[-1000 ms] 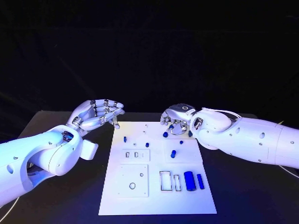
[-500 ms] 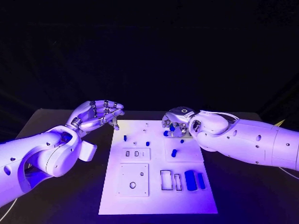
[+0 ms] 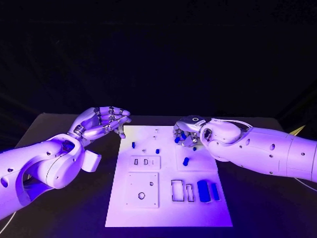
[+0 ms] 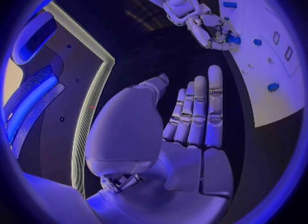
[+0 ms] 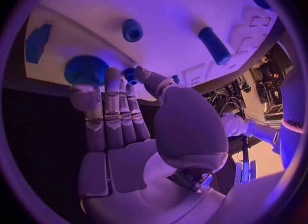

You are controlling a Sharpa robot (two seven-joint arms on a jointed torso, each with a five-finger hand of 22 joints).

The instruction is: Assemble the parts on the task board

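In the head view we find the task board [image 3: 169, 183] lying flat in the middle of the black surface [image 3: 73, 198], with blue parts scattered over it. The right hand [image 3: 187, 133] is over the board's far right corner, fingers curled down about a small blue part [image 3: 178, 140]; the left hand [image 3: 101, 123] hangs just off the far left corner, fingers nearly straight, nothing in them. In the left wrist view the left hand [image 4: 186, 126] shows its fingers straight and close together, empty, with the right hand [image 4: 215, 31] at the board's edge beyond. In the right wrist view the right hand [image 5: 122, 116] closes in on a small blue peg [image 5: 131, 75] at its fingertips beside a blue gear [image 5: 85, 70]. We judge the step to be seating this peg; the next move calls for gripping it and aligning it upright over its hole.
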